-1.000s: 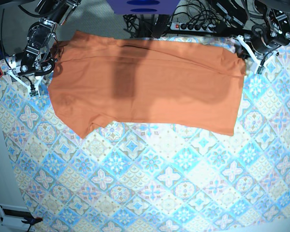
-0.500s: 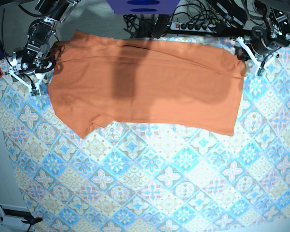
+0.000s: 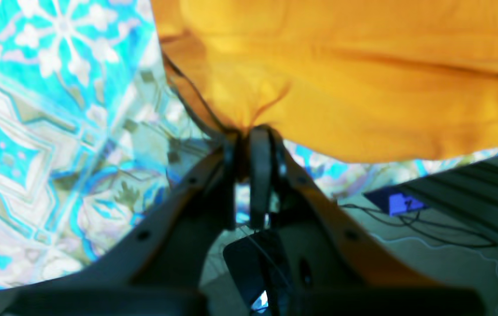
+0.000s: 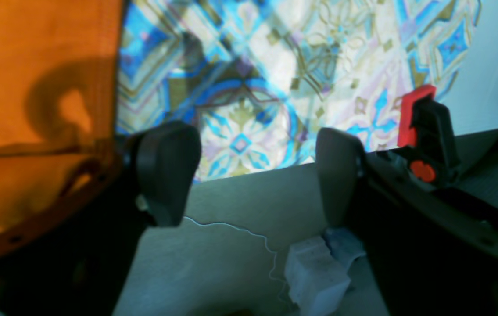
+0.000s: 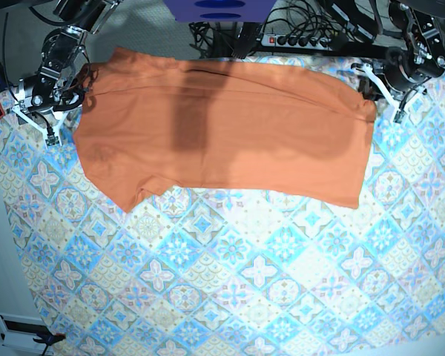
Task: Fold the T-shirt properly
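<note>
Beside the T-shirt, the left gripper has edged inward, its fingers seemingly pinching the hem, while the right gripper stays still, fingers spread, so folding looks imminent.

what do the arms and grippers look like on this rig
Both arms are black and silver metal links with white brackets near the wrists. The left gripper has dark, slim curved jaws on brownish-dark struts with small screw holes. The right gripper has broad, rounded dark grey jaws; a red-and-black clamp-like part shows beside it.
</note>
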`<state>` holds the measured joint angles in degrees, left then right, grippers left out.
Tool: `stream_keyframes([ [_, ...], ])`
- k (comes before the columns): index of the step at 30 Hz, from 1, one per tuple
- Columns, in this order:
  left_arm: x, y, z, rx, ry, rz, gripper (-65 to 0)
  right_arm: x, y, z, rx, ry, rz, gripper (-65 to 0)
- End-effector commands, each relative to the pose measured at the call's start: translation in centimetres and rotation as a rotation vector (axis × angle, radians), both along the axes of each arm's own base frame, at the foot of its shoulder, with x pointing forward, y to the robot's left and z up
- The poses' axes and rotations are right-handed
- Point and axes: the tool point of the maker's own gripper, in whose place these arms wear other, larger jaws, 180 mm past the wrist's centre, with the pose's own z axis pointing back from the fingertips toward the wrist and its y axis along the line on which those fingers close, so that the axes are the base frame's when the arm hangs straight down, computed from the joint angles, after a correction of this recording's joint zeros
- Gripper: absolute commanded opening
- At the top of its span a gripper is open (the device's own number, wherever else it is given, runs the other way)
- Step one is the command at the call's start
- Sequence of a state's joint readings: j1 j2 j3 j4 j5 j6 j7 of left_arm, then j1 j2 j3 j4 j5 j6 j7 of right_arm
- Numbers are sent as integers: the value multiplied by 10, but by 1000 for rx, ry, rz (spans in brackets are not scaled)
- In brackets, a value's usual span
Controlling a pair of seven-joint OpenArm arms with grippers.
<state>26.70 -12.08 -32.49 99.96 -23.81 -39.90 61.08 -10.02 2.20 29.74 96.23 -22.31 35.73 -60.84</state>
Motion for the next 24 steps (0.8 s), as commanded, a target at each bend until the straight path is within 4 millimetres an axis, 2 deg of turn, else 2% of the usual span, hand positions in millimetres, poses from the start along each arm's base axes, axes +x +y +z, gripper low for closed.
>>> stream_keyframes([
  [1, 7, 4, 8, 8, -32, -5, -650, 6, -8, 10, -30, -25, -1, -218],
  [13, 9, 4, 10, 8, -46, -5, -650, 6, -8, 9, -30, -23, 0, -218],
  [24, 24, 3, 17, 9, -84, -6, -650, 4, -8, 7, -27, -17, -2, -218],
])
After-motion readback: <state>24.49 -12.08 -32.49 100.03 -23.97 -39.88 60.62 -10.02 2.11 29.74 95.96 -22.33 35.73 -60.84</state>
